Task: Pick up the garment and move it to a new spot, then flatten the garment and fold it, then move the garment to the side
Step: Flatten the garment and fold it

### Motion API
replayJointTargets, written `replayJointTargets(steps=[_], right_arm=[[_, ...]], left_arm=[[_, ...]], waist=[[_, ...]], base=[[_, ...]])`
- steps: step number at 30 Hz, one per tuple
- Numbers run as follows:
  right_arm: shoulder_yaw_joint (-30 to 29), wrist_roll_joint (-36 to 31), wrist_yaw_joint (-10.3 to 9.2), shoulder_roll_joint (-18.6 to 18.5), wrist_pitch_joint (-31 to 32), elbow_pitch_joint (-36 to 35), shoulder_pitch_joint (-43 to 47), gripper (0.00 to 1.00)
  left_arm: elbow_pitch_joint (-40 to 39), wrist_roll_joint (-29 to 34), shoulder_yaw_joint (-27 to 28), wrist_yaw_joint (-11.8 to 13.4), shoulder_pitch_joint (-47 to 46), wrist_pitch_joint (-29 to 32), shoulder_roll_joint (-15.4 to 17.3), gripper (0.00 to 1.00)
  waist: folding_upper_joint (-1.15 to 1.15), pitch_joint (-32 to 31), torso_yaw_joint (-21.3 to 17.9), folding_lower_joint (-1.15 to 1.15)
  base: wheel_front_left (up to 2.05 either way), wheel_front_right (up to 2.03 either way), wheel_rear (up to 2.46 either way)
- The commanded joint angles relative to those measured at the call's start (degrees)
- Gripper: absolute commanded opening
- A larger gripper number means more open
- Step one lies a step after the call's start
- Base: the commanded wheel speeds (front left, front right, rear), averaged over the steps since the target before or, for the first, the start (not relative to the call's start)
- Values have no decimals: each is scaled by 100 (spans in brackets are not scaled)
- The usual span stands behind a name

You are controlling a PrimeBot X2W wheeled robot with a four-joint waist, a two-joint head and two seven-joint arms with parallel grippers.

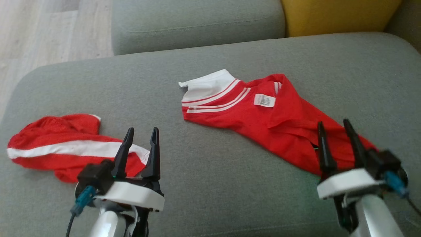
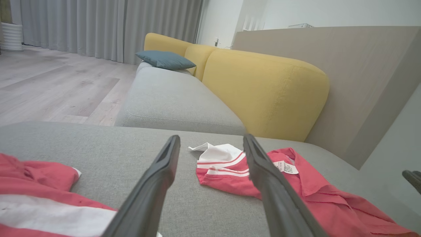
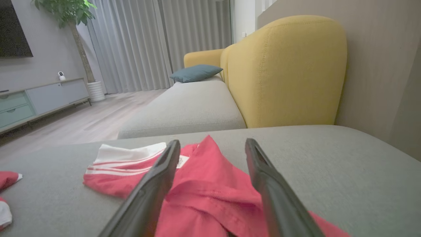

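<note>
A red shirt [image 1: 263, 121] lies crumpled on the grey sofa seat [image 1: 210, 184], from the middle toward the near right. Its white collar [image 1: 207, 87] is at the far left end. Red shorts [image 1: 59, 144] with a white stripe lie on the left, well apart from the shirt. The left gripper [image 1: 142, 131] is over the shorts' near right end, jaws wide apart, holding nothing. The right gripper [image 1: 333, 123] is over the shirt's near right end, jaws apart too, holding nothing.
</note>
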Motion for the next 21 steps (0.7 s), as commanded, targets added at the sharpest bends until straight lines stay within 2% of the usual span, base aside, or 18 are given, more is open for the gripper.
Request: replayJointTargets(steps=[1,5,10,15,21], right_arm=[[139,-91,-4,52,-31,-393,-103,100],[224,-67,-4,58,110,-717,100,100],[387,-279,-4,60,468,-777,-28,100],[380,-824,-4,60,923,-336,-334,100],[85,-1517,-4,60,1101,371,-656,100]], left_arm=[[-209,51,242,-23,-151,-29,12,100],[-196,90,210,-77,-176,-29,12,100],[-192,155,96,-140,-307,-29,12,100],[-131,176,-27,-166,-405,-29,12,100],[-58,166,-65,-181,-485,-29,12,100]], waist=[[0,36,-59,0],[0,108,-57,0],[0,310,143,0],[0,530,443,0],[0,686,748,0]], base=[[0,0,0],[0,0,0],[0,0,0],[0,0,0],[0,0,0]])
